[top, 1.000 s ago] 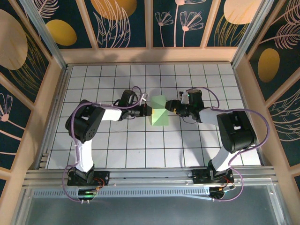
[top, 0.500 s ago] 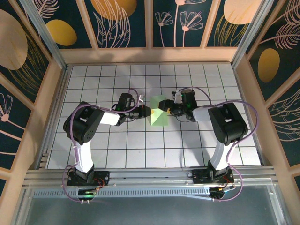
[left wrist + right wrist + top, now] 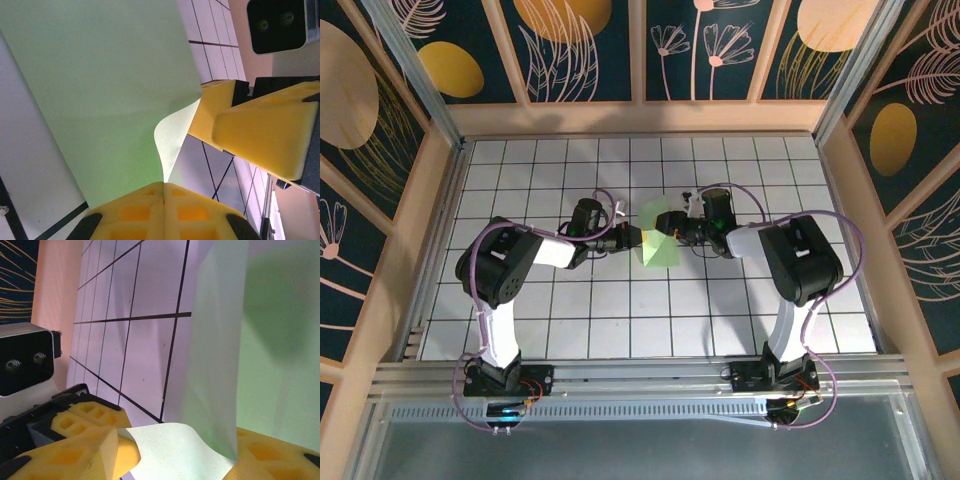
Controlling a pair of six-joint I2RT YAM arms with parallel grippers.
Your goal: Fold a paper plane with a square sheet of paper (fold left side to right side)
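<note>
Fingers of the left gripper [image 3: 163, 192] are pressed tight together, pad to pad, with the near edge of the sheet [image 3: 100, 90] nipped in the seam between them. Green paper runs away from that pinch as a broad smooth plane. One corner curls over, paler, towards the right gripper [image 3: 207, 127], whose two yellow fingers stand apart, and the curl touches the nearer one.

From the right wrist that same corner stretches across the gap between the fingers of the right gripper, and the rest of the sheet [image 3: 270, 340] rises like a wall beside one finger. So these jaws are parted with paper between them, not clamped on it (whether the far pad touches the paper I cannot tell). The left gripper [image 3: 85, 415] sits just behind, closed, under its black camera [image 3: 25, 370].

From above, the sheet [image 3: 660, 248] is at the middle of the table [image 3: 520, 170], partly lifted off the white tiles. The left gripper [image 3: 632, 238] is at its left edge and the right gripper [image 3: 672, 228] at its right, the two nearly meeting over it. Both arms reach in from the near edge, elbows out. Dark walls [image 3: 590, 50] painted with gold discs and pale leaves stand round the table
</note>
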